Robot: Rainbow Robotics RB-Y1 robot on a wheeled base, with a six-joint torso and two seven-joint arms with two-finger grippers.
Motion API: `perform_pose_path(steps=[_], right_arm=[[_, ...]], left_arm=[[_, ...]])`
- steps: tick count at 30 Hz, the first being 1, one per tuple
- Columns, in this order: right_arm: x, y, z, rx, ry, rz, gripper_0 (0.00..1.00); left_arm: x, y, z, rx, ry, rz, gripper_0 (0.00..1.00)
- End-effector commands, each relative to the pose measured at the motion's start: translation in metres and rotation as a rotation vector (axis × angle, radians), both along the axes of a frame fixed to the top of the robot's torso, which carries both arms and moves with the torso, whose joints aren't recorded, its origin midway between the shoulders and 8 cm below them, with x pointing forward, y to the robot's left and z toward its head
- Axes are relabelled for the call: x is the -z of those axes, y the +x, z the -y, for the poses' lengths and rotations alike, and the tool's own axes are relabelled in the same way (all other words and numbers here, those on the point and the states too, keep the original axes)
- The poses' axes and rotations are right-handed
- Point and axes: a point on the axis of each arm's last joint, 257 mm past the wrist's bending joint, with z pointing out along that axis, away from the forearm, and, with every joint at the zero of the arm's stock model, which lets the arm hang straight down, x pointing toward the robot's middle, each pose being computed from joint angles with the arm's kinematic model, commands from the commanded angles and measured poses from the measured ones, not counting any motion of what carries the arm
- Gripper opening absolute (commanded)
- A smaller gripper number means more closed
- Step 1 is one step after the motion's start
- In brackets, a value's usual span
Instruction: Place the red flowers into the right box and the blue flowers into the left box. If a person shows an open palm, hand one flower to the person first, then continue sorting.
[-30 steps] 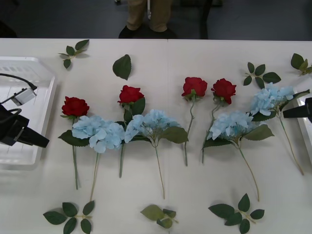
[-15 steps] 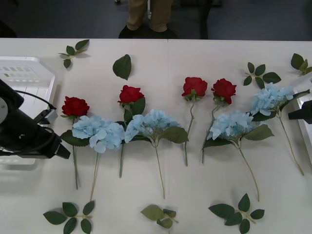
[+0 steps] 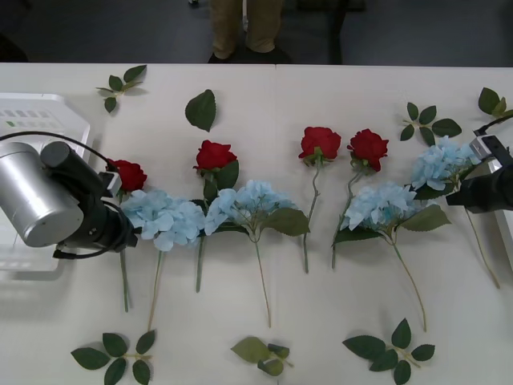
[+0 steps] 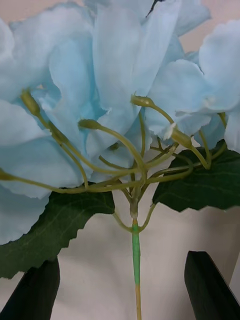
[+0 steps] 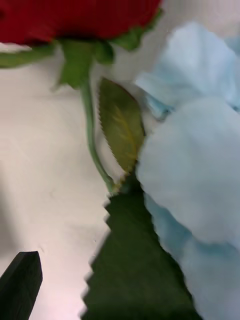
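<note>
Right end effector (image 4: 120, 292) spread astride hydrangea (image 4: 100, 90) stem.
Stem runs lengthwise toward 12 o'clock; left end effector (image 3: 120, 233) nears rose (image 3: 128, 174), spread uncertain.

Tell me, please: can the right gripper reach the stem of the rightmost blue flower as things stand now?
Probably yes. The right gripper is open, its black fingers on either side of the blue flower's stem, with bare table between them.

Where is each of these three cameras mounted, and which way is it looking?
Front view: above the arms, looking down at the table and flower row; both arms show at the sides.
Right wrist view: on the right arm, facing a blue flower; right gripper open around its stem.
Left wrist view: on the left arm, facing a red flower.
Shared: that red flower also appears in the front view.
</note>
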Motion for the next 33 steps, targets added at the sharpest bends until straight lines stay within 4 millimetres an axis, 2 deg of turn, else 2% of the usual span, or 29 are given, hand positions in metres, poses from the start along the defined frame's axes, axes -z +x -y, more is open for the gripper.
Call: perform_pose_path(steps=[1,7,13,21,22,23,24,25,26,27,33], right_arm=[[-0.016,0.024,-0.016,-0.033,-0.034,0.076,0.68],[-0.007,0.024,-0.019,-0.044,-0.065,0.069,0.68],[0.001,0.023,-0.024,-0.057,-0.081,0.064,0.65],[0.01,0.022,-0.029,-0.076,-0.108,0.055,0.21],[0.011,0.021,-0.029,-0.078,-0.112,0.053,0.19],[0.013,0.021,-0.03,-0.08,-0.112,0.051,0.19],[0.014,0.021,-0.03,-0.081,-0.117,0.05,0.18],[0.015,0.021,-0.031,-0.082,-0.119,0.051,0.17],[0.016,0.021,-0.032,-0.082,-0.119,0.052,0.12],[0.019,0.021,-0.031,-0.078,-0.117,0.05,0.01],[0.024,0.026,-0.029,-0.072,-0.116,0.075,0.0]], left_arm=[[-0.005,0.025,0.012,0.024,0.001,0.056,0.88],[0.011,0.038,0.019,0.003,-0.025,0.072,0.88],[0.021,0.048,0.01,0.021,0.038,0.108,0.88],[0.026,0.051,0.004,0.047,0.064,0.129,0.88],[0.029,0.05,0.003,0.052,0.068,0.129,0.83],[0.03,0.051,0.001,0.052,0.068,0.133,0.73],[0.034,0.054,0.002,0.06,0.06,0.143,0.25],[0.037,0.055,0.001,0.063,0.057,0.149,0.03],[0.039,0.056,0.0,0.067,0.057,0.153,0.01],[0.041,0.059,-0.001,0.072,0.053,0.163,0.0],[0.045,0.062,0.0,0.078,0.046,0.171,0.0]])
